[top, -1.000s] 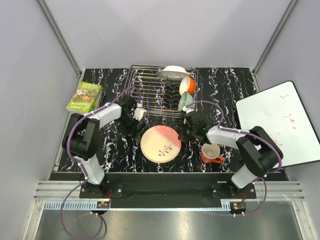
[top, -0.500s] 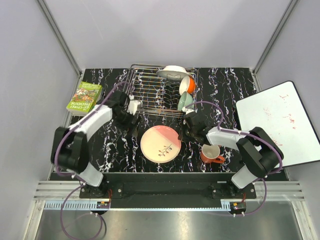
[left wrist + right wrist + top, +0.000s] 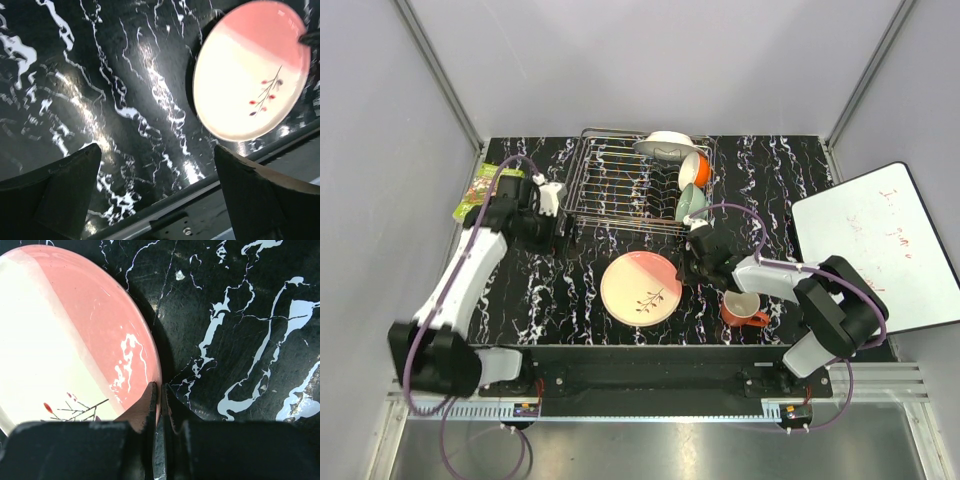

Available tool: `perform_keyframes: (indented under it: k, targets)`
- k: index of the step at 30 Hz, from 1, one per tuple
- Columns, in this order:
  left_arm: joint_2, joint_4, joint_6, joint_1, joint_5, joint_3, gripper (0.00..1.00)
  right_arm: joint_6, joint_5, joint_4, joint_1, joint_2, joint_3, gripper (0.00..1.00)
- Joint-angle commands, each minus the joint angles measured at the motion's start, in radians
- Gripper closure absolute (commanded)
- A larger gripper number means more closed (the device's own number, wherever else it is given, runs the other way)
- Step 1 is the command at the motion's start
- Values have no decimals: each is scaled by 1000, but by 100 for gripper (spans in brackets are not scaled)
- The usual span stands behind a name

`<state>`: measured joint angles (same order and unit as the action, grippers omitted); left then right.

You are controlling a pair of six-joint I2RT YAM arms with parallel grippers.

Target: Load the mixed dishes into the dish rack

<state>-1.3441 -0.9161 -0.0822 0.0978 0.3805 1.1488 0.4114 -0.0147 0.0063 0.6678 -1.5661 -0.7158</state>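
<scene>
Three pieces stood in the dish rack point(image 3: 620, 180), all at its right end: the white plate point(image 3: 670, 146) at the back, then the orange bowl point(image 3: 698, 170) and the green bowl point(image 3: 692, 203). The pink plate point(image 3: 642, 287) lay flat on the surface point(image 3: 560, 290) just in front of the rack, and the orange mug point(image 3: 741, 306) sat to its right. Both were yet to be loaded. I could not spot any other cup. The right tool point(image 3: 160, 390) was pinched narrow on the pink plate's right rim, so that plate looked next. The left tool point(image 3: 156, 150) hung wide and empty beside the rack's left end
</scene>
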Motion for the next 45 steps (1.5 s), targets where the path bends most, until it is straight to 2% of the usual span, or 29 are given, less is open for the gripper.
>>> perform_keyframes:
  k: [1, 2, 3, 6, 7, 8, 13, 15, 22, 27, 31, 41, 45]
  targets:
    - [247, 62, 123, 51, -332, -1, 1, -16, 39, -25, 21, 12, 15, 90]
    - [241, 39, 89, 40, -259, -7, 1, -17, 42, -25, 23, 17, 16, 91]
    - [234, 11, 34, 28, -114, -24, 1, -16, 45, -22, 23, 18, 18, 90]
    - [146, 3, -17, 25, 35, -130, 1, -11, 42, -23, 23, 35, 21, 90]
    - [113, 11, -5, 28, 46, -155, 1, -13, 42, -22, 23, 38, 22, 89]
    - [61, 23, 7, 49, 5, -153, 1, -10, 44, -23, 23, 52, 27, 89]
    - [11, 123, 47, 206, -140, -207, 1, -3, 44, -23, 23, 71, 36, 88]
    - [-39, 129, 53, 244, -146, -183, 1, 0, 48, -23, 23, 71, 38, 82]
    - [-142, 204, 78, 255, -85, -113, 1, 12, 48, -17, 21, 61, 44, 80]
    - [-222, 282, 79, 270, -36, -127, 1, 12, 45, -17, 23, 55, 46, 80]
    - [-276, 322, 104, 286, 35, -135, 11, 10, 42, -17, 23, 41, 38, 80]
    - [-378, 364, 101, 316, 46, -120, 12, 17, 42, -19, 23, 34, 35, 80]
    - [-435, 372, 96, 319, 69, -106, 26, 20, 36, -22, 23, 43, 33, 80]
